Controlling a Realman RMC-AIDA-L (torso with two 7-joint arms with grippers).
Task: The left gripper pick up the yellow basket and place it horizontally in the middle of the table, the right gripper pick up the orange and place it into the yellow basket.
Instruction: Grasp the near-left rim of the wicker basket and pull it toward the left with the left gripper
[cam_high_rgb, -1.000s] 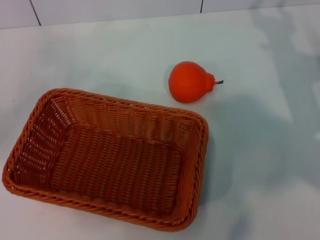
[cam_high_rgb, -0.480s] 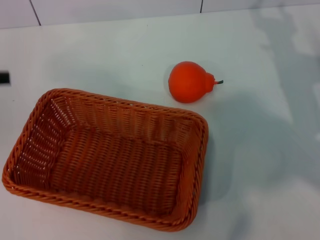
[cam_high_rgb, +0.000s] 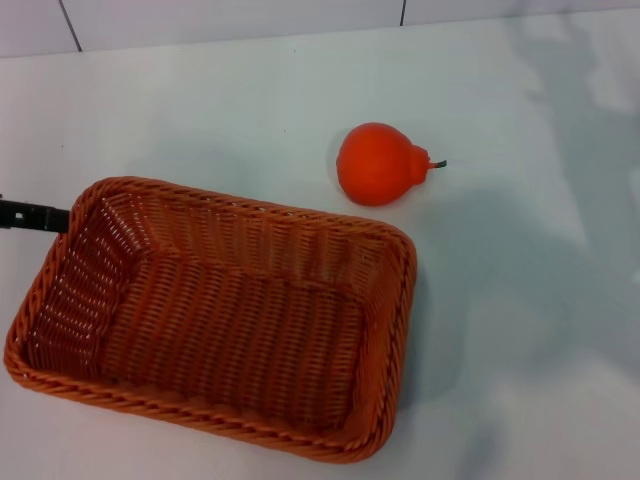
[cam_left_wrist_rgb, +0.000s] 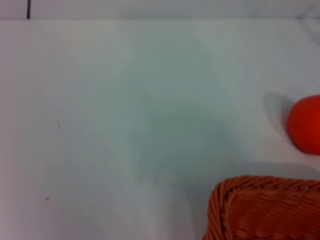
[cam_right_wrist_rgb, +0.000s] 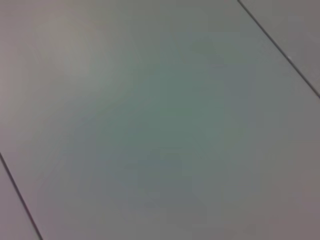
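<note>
The basket (cam_high_rgb: 215, 315), a large orange-brown woven wicker one, sits empty at the front left of the white table (cam_high_rgb: 250, 100), slightly turned. A corner of it also shows in the left wrist view (cam_left_wrist_rgb: 265, 207). The orange (cam_high_rgb: 382, 164), with a bulging top and a short dark stem, lies on the table just beyond the basket's far right corner; its edge shows in the left wrist view (cam_left_wrist_rgb: 306, 124). Only a thin black tip of my left gripper (cam_high_rgb: 32, 215) shows, at the head view's left edge, right beside the basket's far left rim. My right gripper is out of view.
The table's back edge meets a tiled wall (cam_high_rgb: 230, 18). Bare white tabletop lies right of the basket and the orange (cam_high_rgb: 530, 300). The right wrist view shows only a grey tiled surface (cam_right_wrist_rgb: 160, 120).
The left gripper's black tip has come in from the left edge and moved down and right, up to the basket's far left rim. The basket and the orange have not moved.
</note>
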